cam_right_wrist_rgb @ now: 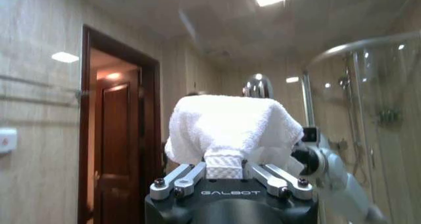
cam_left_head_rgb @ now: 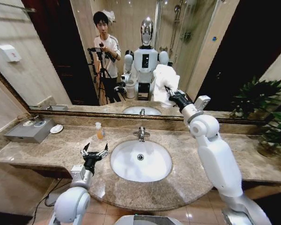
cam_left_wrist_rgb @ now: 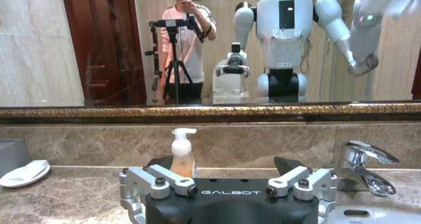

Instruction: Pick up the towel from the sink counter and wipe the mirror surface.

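The white towel (cam_left_head_rgb: 165, 83) is clamped in the right gripper (cam_left_head_rgb: 171, 92), whose fingers are closed on a bunched fold of cloth (seen clearly in the right wrist view, where the towel (cam_right_wrist_rgb: 230, 130) billows above the right gripper (cam_right_wrist_rgb: 225, 172)). The right arm is raised over the right side of the basin (cam_left_head_rgb: 141, 161), and the towel is pressed against, or held just at, the mirror (cam_left_head_rgb: 61, 51) above the lower edge of its dark bronze-gold frame; actual contact with the glass cannot be confirmed. The left gripper (cam_left_head_rgb: 94, 153) is held low over the sink counter (cam_left_head_rgb: 51, 150), just left of the basin, with its fingers spread apart and nothing between them; in the left wrist view the left gripper (cam_left_wrist_rgb: 227, 184) is seen facing the backsplash, with the soap bottle (cam_left_wrist_rgb: 183, 152) beyond it and the chrome faucet (cam_left_wrist_rgb: 365, 169) off to one side. A soap bottle (cam_left_head_rgb: 99, 131) stands near the backsplash, beyond the left gripper and left of the faucet (cam_left_head_rgb: 141, 133). Farther left, a grey box (cam_left_head_rgb: 30, 130) and a small white dish (cam_left_head_rgb: 56, 128) are set near the counter's end. Bare marble is left along the curved front edge and to the right of the basin, toward a potted plant (cam_left_head_rgb: 271, 126) at the far right.
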